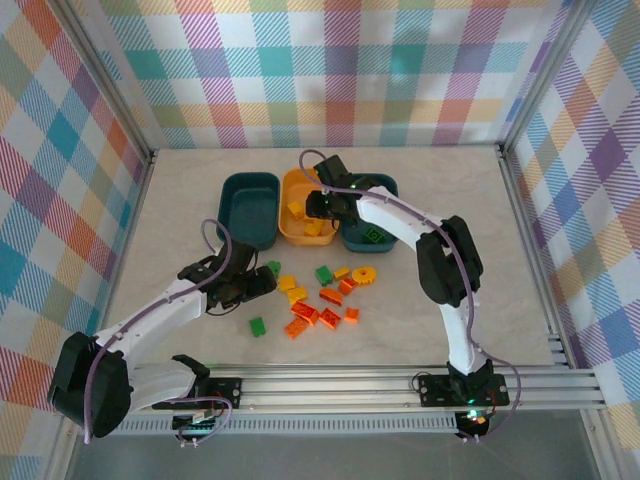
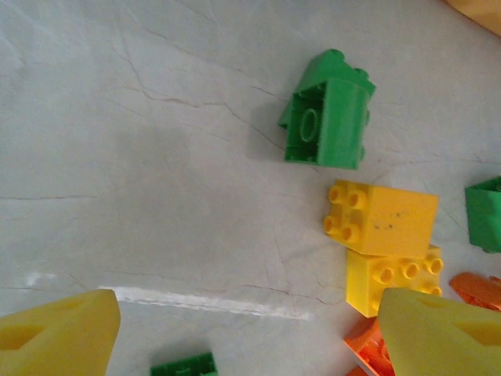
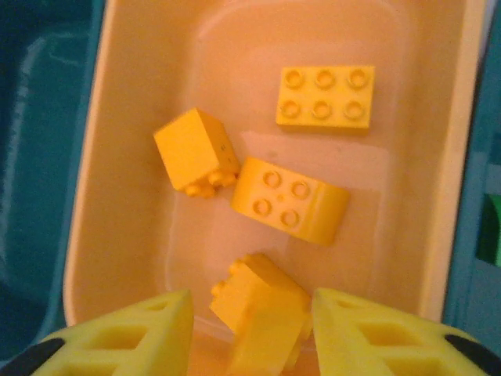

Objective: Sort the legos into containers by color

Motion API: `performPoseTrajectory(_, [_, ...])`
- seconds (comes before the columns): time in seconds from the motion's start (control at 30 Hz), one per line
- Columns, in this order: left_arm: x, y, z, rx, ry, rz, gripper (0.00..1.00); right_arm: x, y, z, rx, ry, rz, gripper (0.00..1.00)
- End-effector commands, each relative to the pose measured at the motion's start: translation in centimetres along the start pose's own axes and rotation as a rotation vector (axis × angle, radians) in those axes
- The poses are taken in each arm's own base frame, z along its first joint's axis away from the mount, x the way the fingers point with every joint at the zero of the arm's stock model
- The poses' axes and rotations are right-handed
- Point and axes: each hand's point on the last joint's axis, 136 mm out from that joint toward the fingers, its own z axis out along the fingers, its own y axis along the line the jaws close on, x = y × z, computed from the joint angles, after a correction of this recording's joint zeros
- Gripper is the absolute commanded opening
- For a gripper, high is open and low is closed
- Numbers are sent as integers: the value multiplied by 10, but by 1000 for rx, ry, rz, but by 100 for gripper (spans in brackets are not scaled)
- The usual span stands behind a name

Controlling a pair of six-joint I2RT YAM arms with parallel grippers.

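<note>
While the left gripper (image 2: 246, 337) hangs low over the pale, marble-veined table (image 2: 117, 117) w/ its yellow plastic fingers (image 2: 55, 337) spread wide and nothing btwn them, the right gripper (image 3: 252, 337) sits over the yellow-orange tub (image 3: 86, 235).

Right wrist view: a glossy yellow brick (image 3: 258, 309) sits tilted btwn the right gripper's fingers, close to one and w/ a slim gap to the other. Can't tell if it's gripped or loose. In the smooth, round-cornered tub lie four more yellow pieces: a flat six-stud brick (image 3: 325, 98), a cube-like brick (image 3: 196, 153) on its side, a four-stud brick w/ a rounded end (image 3: 290, 200), and a studded brick partly hidden under the one btwn the fingers.

Top view: the tub stands in the middle of a touching row, w/ a dark teal tub (image 1: 248, 205) on its left and a second teal tub (image 1: 372, 225) on its right, the latter w/ something green inside. The loose legos (image 1: 320, 295), orange-red, yellow and green, lie scattered near the tubs on the arms' side.

Left wrist view: a green brick (image 2: 329, 117) lies on its side, hollow underside showing, near two yellow bricks (image 2: 383, 219) that touch.
</note>
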Motion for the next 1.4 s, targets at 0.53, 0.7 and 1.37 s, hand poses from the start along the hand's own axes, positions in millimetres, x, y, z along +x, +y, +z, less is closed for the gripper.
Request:
performPoseTrajectory(0.53, [-2,-75,55,-52,93,178,80,68,-44,-88,27,-2,-12,56])
performPoseTrajectory(0.7, [-7,-75,68,-111,101,207,71,98,-68,-97,78,31,-5,56])
performPoseTrajectory(1.37, [-4,-91,40,-60,86,259,37,114,-86,-110,95,32,21,56])
